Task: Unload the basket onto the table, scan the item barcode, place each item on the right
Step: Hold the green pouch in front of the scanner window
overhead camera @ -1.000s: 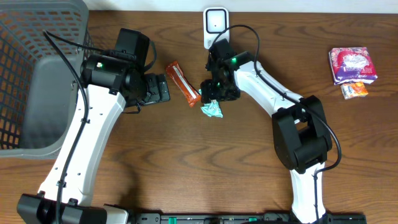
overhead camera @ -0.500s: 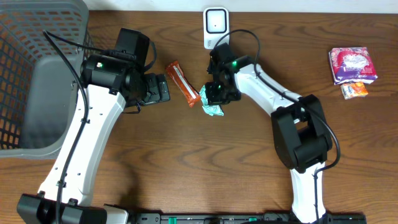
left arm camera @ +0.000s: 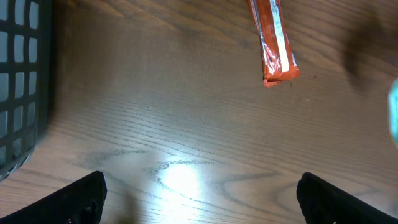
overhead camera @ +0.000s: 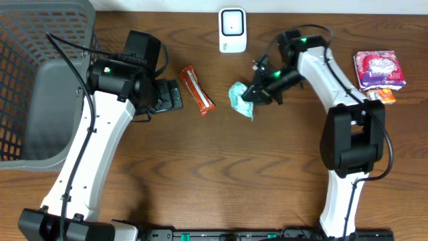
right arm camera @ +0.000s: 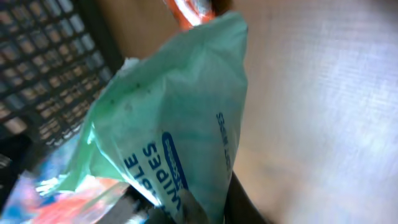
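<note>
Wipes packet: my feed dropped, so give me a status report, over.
Right end effector shut on wipes packet. Left end effector open, empty, beside orange bar. Nothing between packet and scanner.

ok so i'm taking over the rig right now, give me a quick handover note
Left gripper: open, empty, over bare table near the orange snack bar.
Right gripper: shut on the teal wipes packet, in front of the white scanner but apart from it.
Done: wipes packet gripped.
Left: turn its barcode to the scanner. No barcode shows in any view, so find it first.
Also here: grey basket at far left, purple pack and small orange packet at far right, both untouched.
</note>
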`<action>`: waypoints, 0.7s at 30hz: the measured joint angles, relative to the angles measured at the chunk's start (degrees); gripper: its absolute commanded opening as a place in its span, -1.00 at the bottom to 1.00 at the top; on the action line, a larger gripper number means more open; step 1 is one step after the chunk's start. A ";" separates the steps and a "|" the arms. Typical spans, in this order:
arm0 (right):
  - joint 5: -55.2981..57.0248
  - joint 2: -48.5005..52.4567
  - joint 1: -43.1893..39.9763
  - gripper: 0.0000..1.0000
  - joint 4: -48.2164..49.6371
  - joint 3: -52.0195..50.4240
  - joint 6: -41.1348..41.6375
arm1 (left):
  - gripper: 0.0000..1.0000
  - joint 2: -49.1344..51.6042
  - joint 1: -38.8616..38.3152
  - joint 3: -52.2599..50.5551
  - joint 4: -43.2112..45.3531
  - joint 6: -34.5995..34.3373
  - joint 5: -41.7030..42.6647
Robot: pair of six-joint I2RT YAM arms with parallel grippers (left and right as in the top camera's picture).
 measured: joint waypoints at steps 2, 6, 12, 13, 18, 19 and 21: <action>-1.11 0.00 -0.81 -0.97 0.13 0.00 -1.18 | 0.96 0.00 0.00 0.00 0.02 0.00 0.00; -0.79 0.00 -1.16 -0.98 7.58 0.00 -1.77 | 0.96 0.00 0.00 0.00 0.02 0.00 -0.02; 10.54 0.00 -0.55 -0.98 31.71 -0.04 9.27 | 0.96 0.00 0.00 0.00 0.00 0.00 -0.02; 11.98 0.00 -0.42 -0.98 35.50 -0.07 11.04 | 0.96 0.00 0.00 0.00 0.07 0.00 -0.02; 19.98 -0.02 1.03 -0.98 58.71 0.09 19.74 | 0.96 0.00 0.00 0.00 0.04 0.00 -0.04; 22.91 -0.07 1.64 -0.98 62.12 0.13 20.83 | 0.96 0.00 0.00 0.00 0.02 0.00 -0.02; 29.35 -0.09 3.04 -0.98 65.46 0.13 21.55 | 0.96 0.00 0.00 0.00 0.02 0.00 -0.02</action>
